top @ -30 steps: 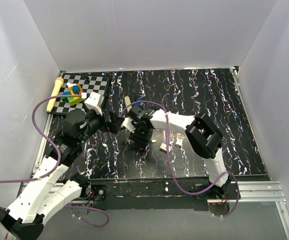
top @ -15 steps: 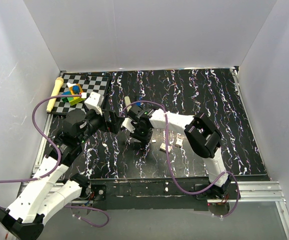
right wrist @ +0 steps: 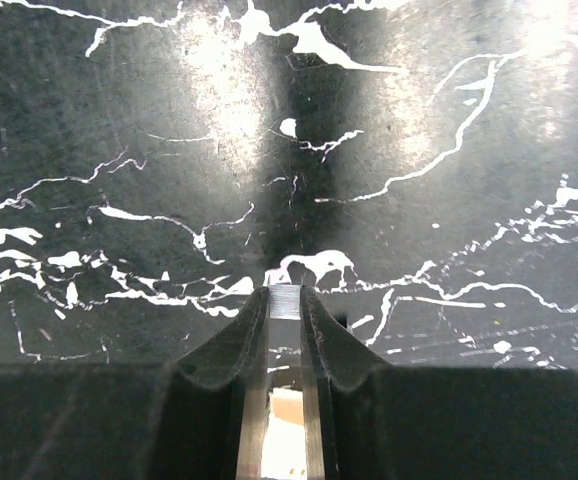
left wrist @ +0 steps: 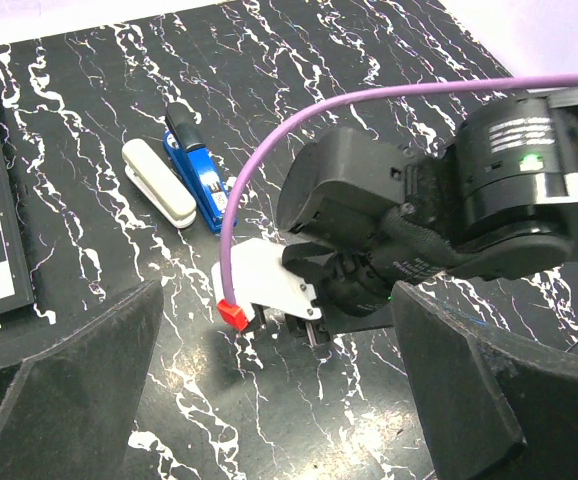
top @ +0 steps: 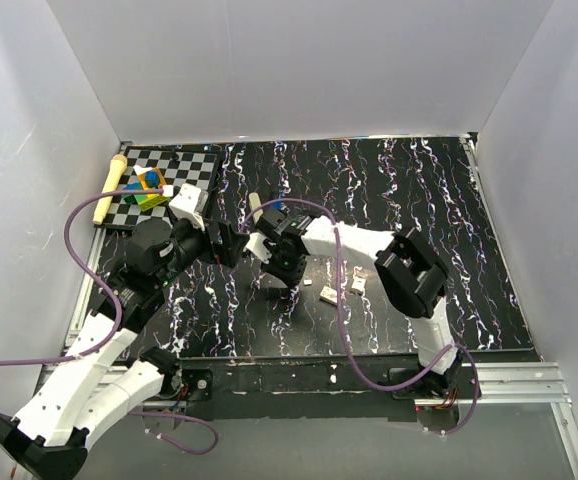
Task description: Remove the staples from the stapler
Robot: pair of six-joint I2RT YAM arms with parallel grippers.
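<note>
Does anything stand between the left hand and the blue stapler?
Partly. The white camera mount on the right hand sits just ahead of the open left hand, at the right edge of the line to the stapler. Left of it, the table is bare up to the stapler.

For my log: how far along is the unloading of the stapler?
Looks done: small pale pieces lie on the table, away from the stapler. In hand: the right end effector pinches a thin silvery strip. Remaining: setting it down; whether the stapler holds more, I cannot tell.
</note>
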